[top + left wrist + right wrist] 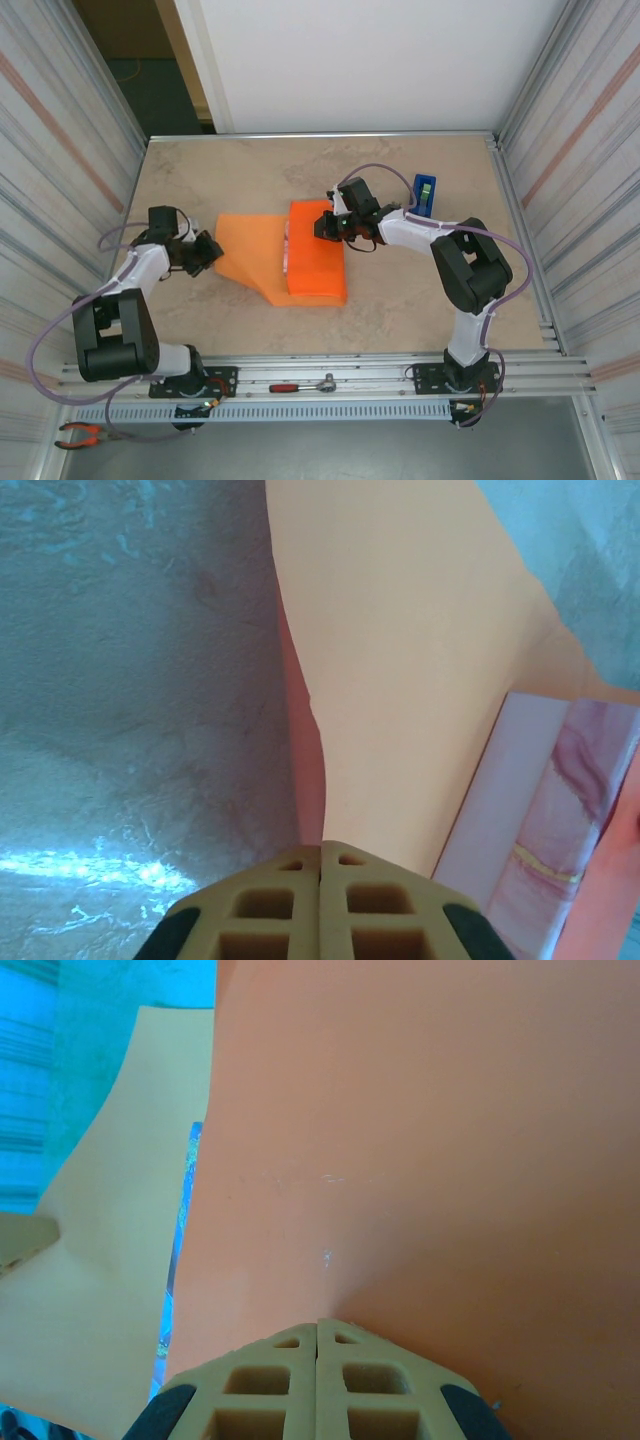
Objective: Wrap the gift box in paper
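- Gift box (286, 248), small, flat, squarish, marbled in pink and white: is being kept at mid-bench and is being almost wholly hidden under the paper. A pale sliver of its left side is being shown from above, and a marbled face (560, 820) is being shown at the right of the left wrist view.
- Paper (250, 245), a plain bright orange thin sheet: is being kept beneath the box. Its right part is being held folded over the box top, and its left part is being left spread on the bench towards the left arm.
- Left pincer (208, 252): is being held closed, its fingertips (290, 900) being pressed together on the left edge of the orange sheet.
- Right pincer (325, 225): is being held closed on the folded flap, at the far end of the box top; in its own wrist view orange paper (420, 1140) is being pressed down by the fingertips.
- Bench (200, 170), beige and mottled: is carrying all items.
- Narrow blue tape dispenser (424, 190): is being left standing at the far right, well apart from the box.
- Deciding relation, as judged: the box is lying to the right of the left pincer, with the free flap between them and the box's longer side running near-to-far, across the line of pull. The right pincer is nearer, being on the box itself, so the flap is likely being readied for carrying rightward over the box by the left arm.
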